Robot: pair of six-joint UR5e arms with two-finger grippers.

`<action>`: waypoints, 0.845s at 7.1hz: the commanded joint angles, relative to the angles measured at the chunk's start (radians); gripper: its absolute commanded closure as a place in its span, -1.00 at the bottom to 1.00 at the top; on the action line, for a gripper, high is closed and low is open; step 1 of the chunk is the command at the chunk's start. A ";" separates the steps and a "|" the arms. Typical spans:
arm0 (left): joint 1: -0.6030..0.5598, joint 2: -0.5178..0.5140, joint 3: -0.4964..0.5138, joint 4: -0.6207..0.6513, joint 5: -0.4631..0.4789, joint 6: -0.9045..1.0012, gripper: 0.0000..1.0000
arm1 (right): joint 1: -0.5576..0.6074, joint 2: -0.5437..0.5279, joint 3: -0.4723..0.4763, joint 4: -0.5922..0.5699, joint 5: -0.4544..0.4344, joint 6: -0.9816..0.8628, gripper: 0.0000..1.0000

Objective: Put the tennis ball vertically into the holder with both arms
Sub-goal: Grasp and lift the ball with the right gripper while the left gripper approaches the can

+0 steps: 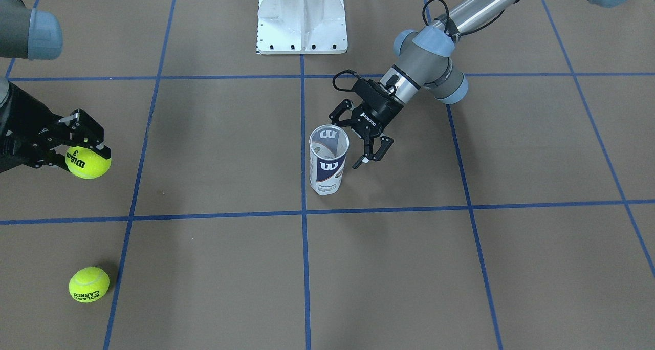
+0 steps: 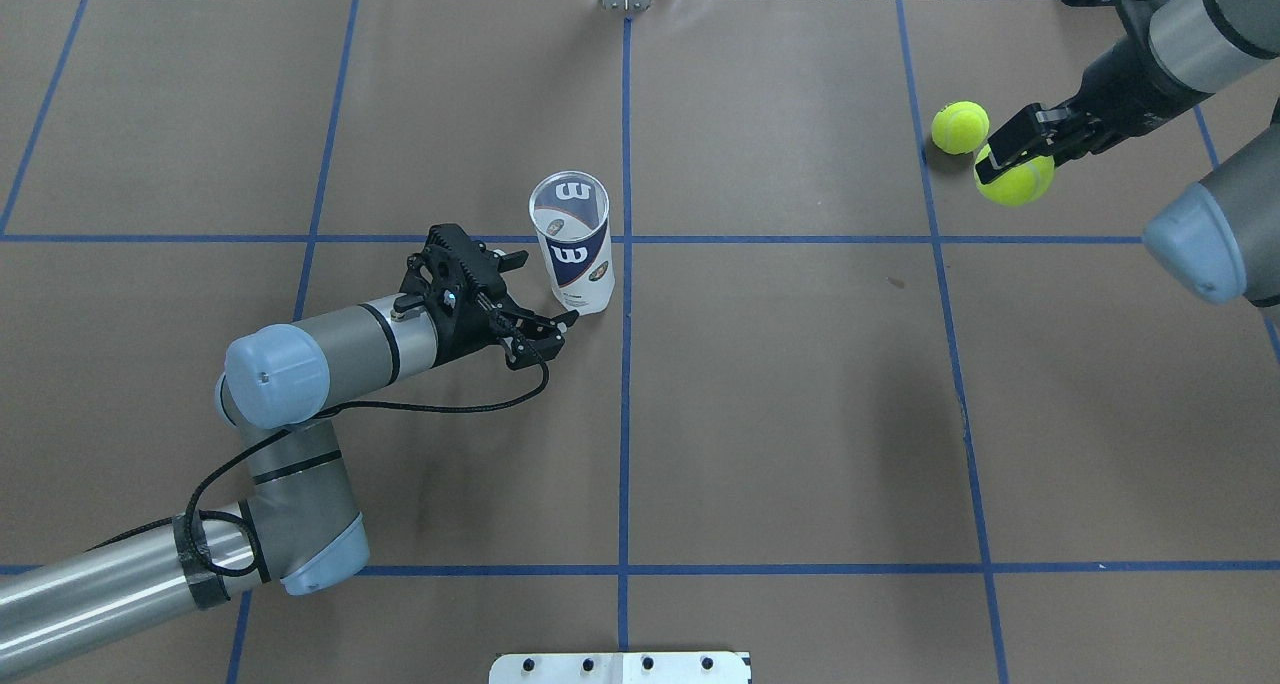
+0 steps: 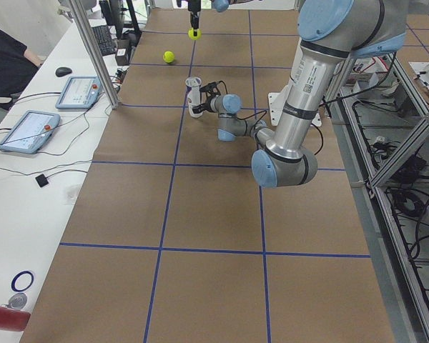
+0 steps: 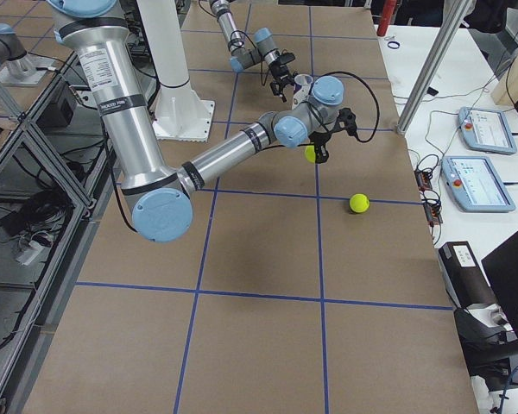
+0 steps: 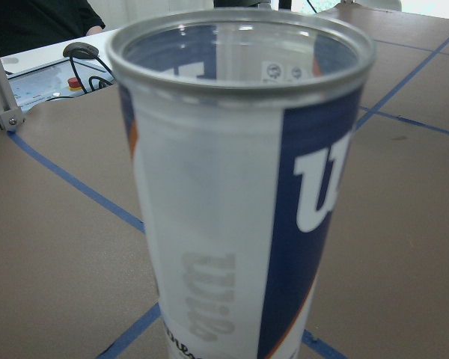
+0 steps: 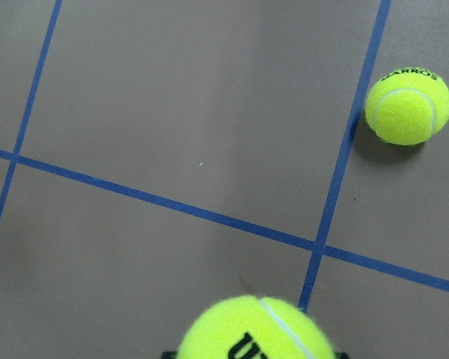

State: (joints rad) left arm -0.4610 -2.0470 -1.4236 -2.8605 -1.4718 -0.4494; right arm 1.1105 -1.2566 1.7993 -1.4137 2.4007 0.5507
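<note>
The holder [image 1: 329, 160], a clear Wilson can with a navy-and-white label, stands upright and empty near the table's middle [image 2: 572, 244]. It fills the left wrist view [image 5: 239, 187]. My left gripper [image 2: 548, 286] is open right beside the can's lower part, on my left of it, and does not grip it [image 1: 353, 140]. My right gripper [image 2: 1012, 162] is shut on a yellow tennis ball [image 2: 1015, 179] and holds it above the table at the far right [image 1: 88, 161]. The ball also shows at the bottom of the right wrist view [image 6: 258, 329].
A second tennis ball [image 2: 960, 127] lies on the table just beyond the held one [image 1: 89, 284] [image 6: 408, 105]. The white pedestal base [image 1: 302, 17] stands at my edge of the table. Blue tape lines grid the brown surface.
</note>
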 commanded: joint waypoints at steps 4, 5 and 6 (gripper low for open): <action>0.004 -0.059 0.073 -0.002 0.083 0.000 -0.99 | -0.001 0.000 0.002 0.001 -0.002 0.000 1.00; 0.004 -0.076 0.089 -0.003 0.088 -0.002 -0.99 | 0.000 0.000 0.002 0.001 -0.002 0.000 1.00; 0.005 -0.079 0.089 -0.003 0.088 -0.003 -0.99 | -0.001 0.000 0.002 0.001 -0.002 0.000 1.00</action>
State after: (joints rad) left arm -0.4567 -2.1135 -1.3454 -2.8633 -1.3903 -0.4509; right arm 1.1098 -1.2563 1.8011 -1.4128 2.3991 0.5507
